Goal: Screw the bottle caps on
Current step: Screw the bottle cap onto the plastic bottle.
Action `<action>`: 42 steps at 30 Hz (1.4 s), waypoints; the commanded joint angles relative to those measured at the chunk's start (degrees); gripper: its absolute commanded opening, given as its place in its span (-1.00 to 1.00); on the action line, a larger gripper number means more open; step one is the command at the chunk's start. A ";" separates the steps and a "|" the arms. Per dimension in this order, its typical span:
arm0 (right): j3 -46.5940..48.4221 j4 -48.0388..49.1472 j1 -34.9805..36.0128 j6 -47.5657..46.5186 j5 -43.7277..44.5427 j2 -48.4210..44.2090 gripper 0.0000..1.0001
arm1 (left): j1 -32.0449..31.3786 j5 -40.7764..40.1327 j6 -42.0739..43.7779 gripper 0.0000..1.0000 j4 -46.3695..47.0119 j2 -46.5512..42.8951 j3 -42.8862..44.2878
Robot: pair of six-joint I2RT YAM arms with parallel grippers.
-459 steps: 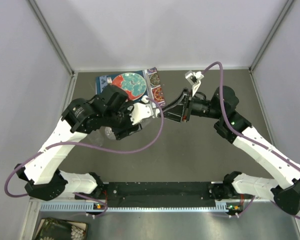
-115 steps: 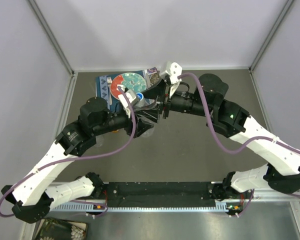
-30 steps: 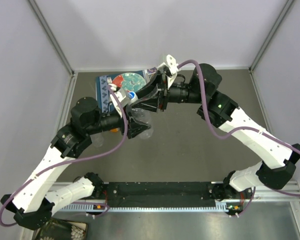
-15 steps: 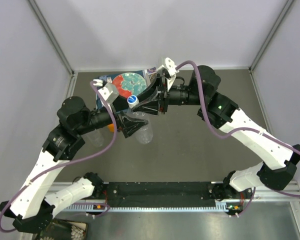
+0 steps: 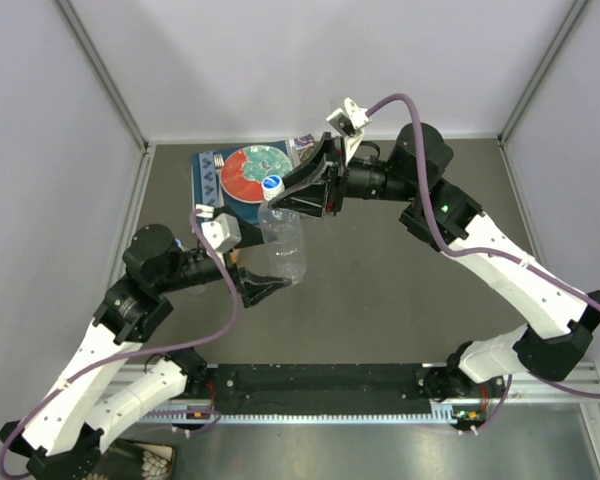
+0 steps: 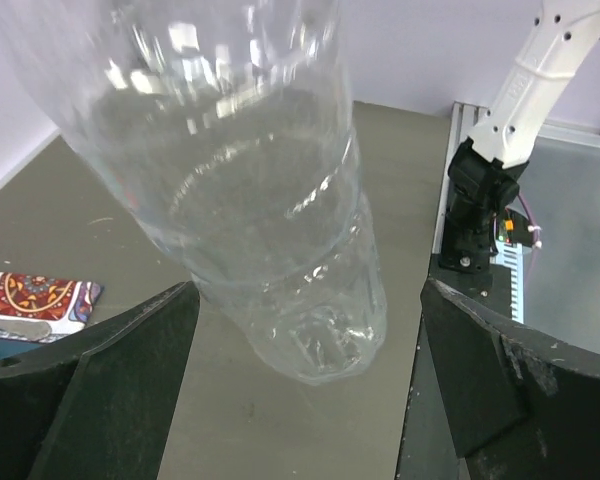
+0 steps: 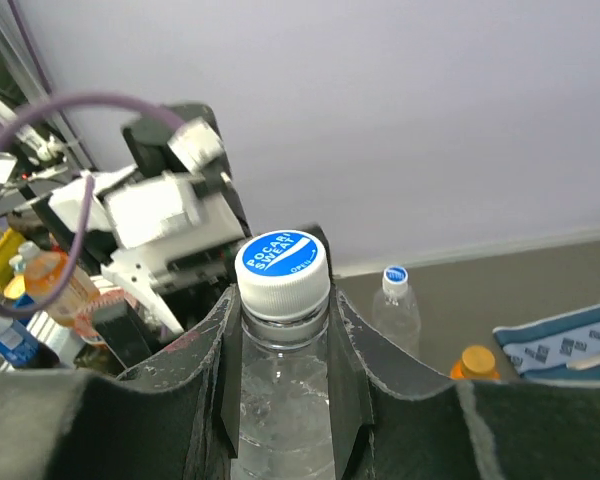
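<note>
The left end effector (image 5: 268, 287) is fully open, with its fingers (image 6: 115, 370) either side of the lower body of the slim clear plastic bottle (image 6: 260, 190), clear of it. The right end effector (image 7: 284, 335) grips that bottle's neck just below its fitted white, blue-topped screw cap (image 7: 282, 262). Beyond lies the red-and-teal patterned plate (image 5: 248, 170) on the counter (image 5: 380, 290).

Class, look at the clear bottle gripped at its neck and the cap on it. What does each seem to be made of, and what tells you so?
The bottle: probably thin clear plastic. It is glossy and see-through, with moulded ridges and bright glints.
The cap: likely opaque white plastic, with a smooth finish and blue print on top.
</note>
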 commanded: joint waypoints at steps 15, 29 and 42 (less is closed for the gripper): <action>-1.89 19.50 -0.68 12.47 -1.59 -1.50 -1.00 | -0.32 3.73 -5.28 0.78 19.08 1.08 -6.98; -3.12 19.15 -0.41 11.50 -2.29 -2.47 -1.00 | 0.99 1.79 -13.27 -0.58 23.65 -0.32 -9.52; -0.57 11.59 -0.33 7.11 -0.98 -3.96 -0.04 | 3.63 2.76 -15.48 -0.56 26.38 -3.75 -12.69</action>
